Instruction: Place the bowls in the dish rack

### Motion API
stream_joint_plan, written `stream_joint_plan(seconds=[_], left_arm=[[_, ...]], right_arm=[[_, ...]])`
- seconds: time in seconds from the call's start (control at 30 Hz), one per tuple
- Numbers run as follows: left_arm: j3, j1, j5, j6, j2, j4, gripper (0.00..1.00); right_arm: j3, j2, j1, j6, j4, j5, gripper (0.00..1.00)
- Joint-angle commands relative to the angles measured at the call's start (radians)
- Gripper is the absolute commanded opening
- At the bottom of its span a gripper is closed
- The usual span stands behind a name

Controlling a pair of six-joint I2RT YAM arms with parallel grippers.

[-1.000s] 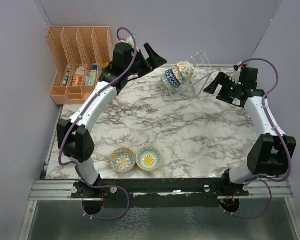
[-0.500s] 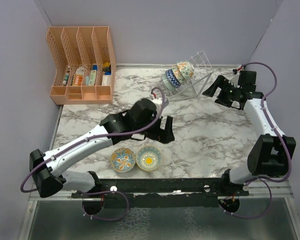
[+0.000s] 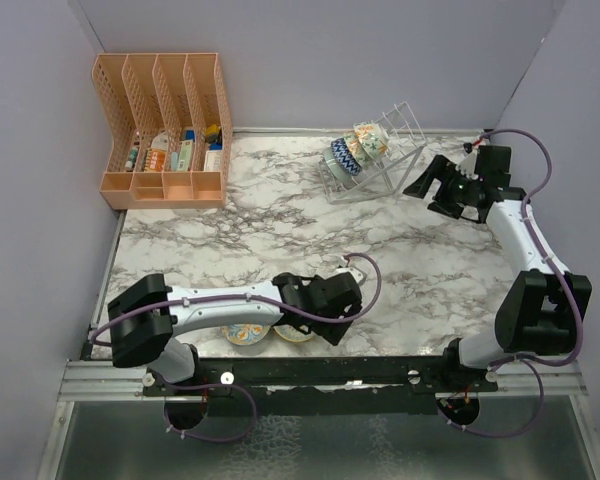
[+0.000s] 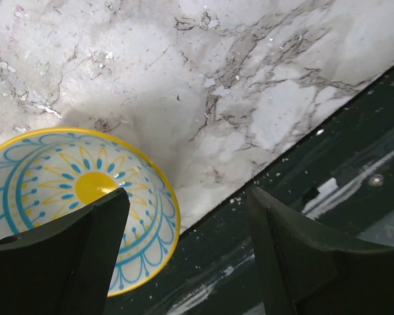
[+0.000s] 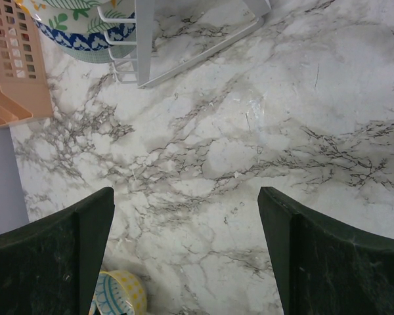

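Two bowls lie near the table's front edge: a yellow bowl [image 3: 296,333] [image 4: 65,190] and a blue-orange bowl [image 3: 242,335], both partly hidden under my left arm. My left gripper [image 3: 310,318] [image 4: 187,200] is open and low over the yellow bowl. One finger is over the bowl's inside, the other is beyond its rim over the table edge. The clear wire dish rack [image 3: 380,175] [image 5: 144,39] stands at the back and holds several bowls [image 3: 355,150] [image 5: 79,26] on edge. My right gripper [image 3: 420,185] [image 5: 185,193] is open and empty, right of the rack.
An orange slotted file organizer [image 3: 165,130] [image 5: 13,65] with small items stands at the back left. The dark metal frame [image 4: 295,170] runs along the table's front edge, just beyond the yellow bowl. The yellow bowl also shows low in the right wrist view [image 5: 121,295].
My left arm has swung from the back, near the organizer, across the table down to the front edge over the yellow bowl. My right gripper has barely shifted.
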Motion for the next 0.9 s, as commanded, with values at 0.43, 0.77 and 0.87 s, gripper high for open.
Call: stream_joint_plan(seconds=[0.43, 0.77, 0.87], left_arm=[[-0.088, -0.034, -0.196, -0.025, 0.120, 0.054, 0.40], [-0.072, -0.033, -0.196, 0.030, 0.106, 0.053, 0.00], [-0.006, -0.027, -0.205, 0.061, 0.092, 0.022, 0.00]], right_arm=[[-0.033, -0.028, -0.006, 0.006, 0.045, -0.048, 0.90], [-0.009, -0.043, -0.006, -0.010, 0.014, -0.009, 0.90], [-0.003, -0.046, -0.007, -0.011, 0.009, -0.002, 0.90]])
